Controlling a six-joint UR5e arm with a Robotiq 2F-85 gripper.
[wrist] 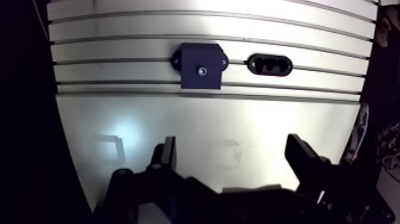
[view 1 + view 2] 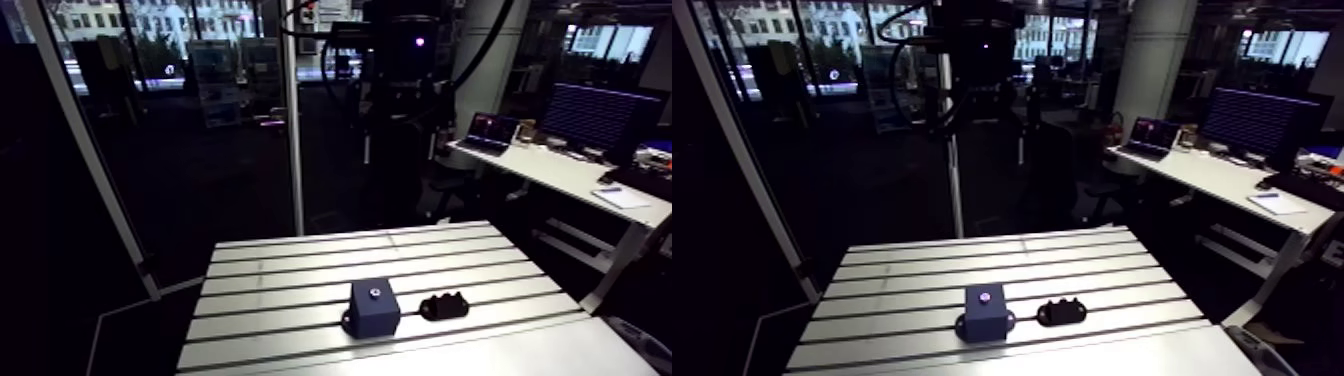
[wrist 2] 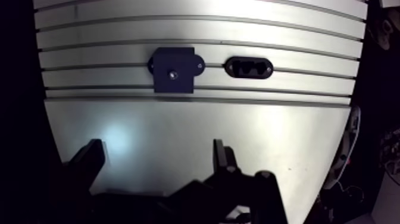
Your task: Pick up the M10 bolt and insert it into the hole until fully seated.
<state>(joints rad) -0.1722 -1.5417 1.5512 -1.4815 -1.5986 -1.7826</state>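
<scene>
Aluminium table (image 1: 238,131): one, slotted.
Dark blue block (image 1: 201,65): one, bright spot on top.
Black holder (image 1: 269,64): one, beside block.
Fingers (image 1: 167,156): two, apart.

No legible text, label, number on dark block (image 1: 201,65), black holder (image 1: 269,64), table (image 1: 208,131).

so it's a silvery surface (image 1: 250,128) with dark slot stripes, navy-blue block (image 1: 201,59) with a pale dot (image 1: 203,71), black holder (image 1: 269,64), black claw (image 1: 232,150).
</scene>
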